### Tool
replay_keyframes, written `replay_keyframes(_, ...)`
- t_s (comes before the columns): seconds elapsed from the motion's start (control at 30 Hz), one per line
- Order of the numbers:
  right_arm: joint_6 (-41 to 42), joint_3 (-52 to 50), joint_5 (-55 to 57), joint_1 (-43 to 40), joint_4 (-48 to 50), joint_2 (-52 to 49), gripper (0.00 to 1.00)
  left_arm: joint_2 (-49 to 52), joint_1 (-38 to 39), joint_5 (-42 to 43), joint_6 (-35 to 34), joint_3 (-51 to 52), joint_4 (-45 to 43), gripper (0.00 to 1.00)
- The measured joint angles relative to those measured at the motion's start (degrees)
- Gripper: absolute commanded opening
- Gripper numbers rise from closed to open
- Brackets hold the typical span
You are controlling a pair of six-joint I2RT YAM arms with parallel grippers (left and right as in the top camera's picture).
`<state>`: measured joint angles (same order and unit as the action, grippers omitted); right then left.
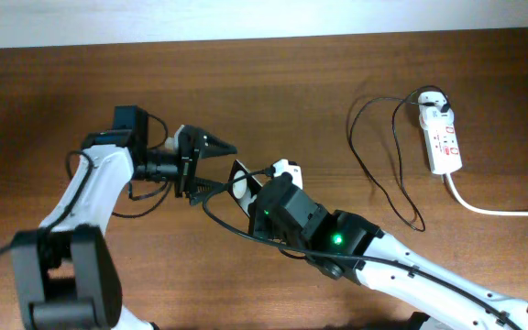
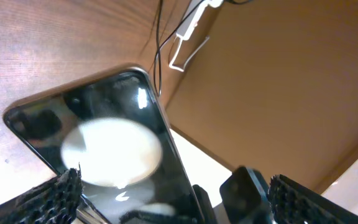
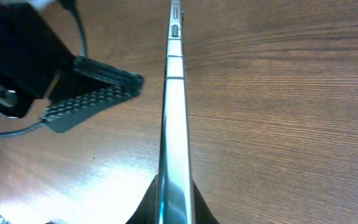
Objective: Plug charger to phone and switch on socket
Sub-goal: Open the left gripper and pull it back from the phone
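The black phone [image 1: 239, 181] stands on its edge above the table centre, held by my right gripper [image 1: 262, 192], which is shut on it. In the right wrist view the phone [image 3: 174, 93] shows edge-on between the fingers [image 3: 174, 194]. My left gripper [image 1: 225, 168] is open just left of the phone. In the left wrist view its fingers [image 2: 179, 200] spread wide before the glossy phone face [image 2: 104, 137]. The charger's thin black cable [image 1: 374, 174] loops on the table at the right. Its adapter [image 1: 434, 103] sits in the white socket strip [image 1: 445, 139].
The strip's thick white cord [image 1: 493, 209] runs off to the right edge. The left finger [image 3: 92, 99] shows close beside the phone in the right wrist view. A pale wall borders the table's far edge [image 1: 264, 38].
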<state>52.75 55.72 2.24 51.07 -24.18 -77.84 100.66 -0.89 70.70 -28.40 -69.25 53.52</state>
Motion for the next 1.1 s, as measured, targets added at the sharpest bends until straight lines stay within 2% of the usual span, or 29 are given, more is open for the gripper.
replay_keyframes(0.2, 0.2, 0.0, -0.4, 0.0, 0.0, 3.0, 0.04, -12.4, -0.8, -6.4, 10.6, -0.2, 6.9, 0.99)
replay_keyframes(0.33, 3.0, 0.0, -0.5, 0.0, 0.0, 4.1, 0.04, -23.9, -0.8, -18.2, 15.9, -0.4, 14.0, 0.99)
replay_keyframes(0.5, 4.5, 0.0, -1.5, 0.0, -0.2, 4.2, 0.04, -38.9, -0.8, -31.2, 17.5, -0.4, 18.3, 0.99)
replay_keyframes(0.67, 4.7, 0.0, -2.2, 0.0, -0.2, 4.2, 0.04, -56.3, -0.9, -37.7, 17.9, -0.8, 19.4, 0.99)
replay_keyframes(0.77, 4.8, 0.0, -2.3, 0.0, -0.2, 4.2, 0.04, -63.2, -0.9, -42.7, 14.9, -1.0, 23.4, 0.99)
replay_keyframes(0.9, 5.1, 0.0, -2.7, 0.0, -0.2, 4.2, 0.04, -67.3, -0.9, -52.1, 5.4, 1.0, 26.4, 0.99)
replay_keyframes(1.03, 5.2, 0.0, -3.0, 0.0, -1.3, 4.2, 0.04, -67.3, -0.9, -54.6, -9.4, 9.4, 24.1, 0.99)
replay_keyframes(1.1, 5.2, 0.0, -3.2, 0.0, -1.3, 4.2, 0.04, -67.3, -0.9, -51.3, -17.8, 16.2, 18.3, 0.99)
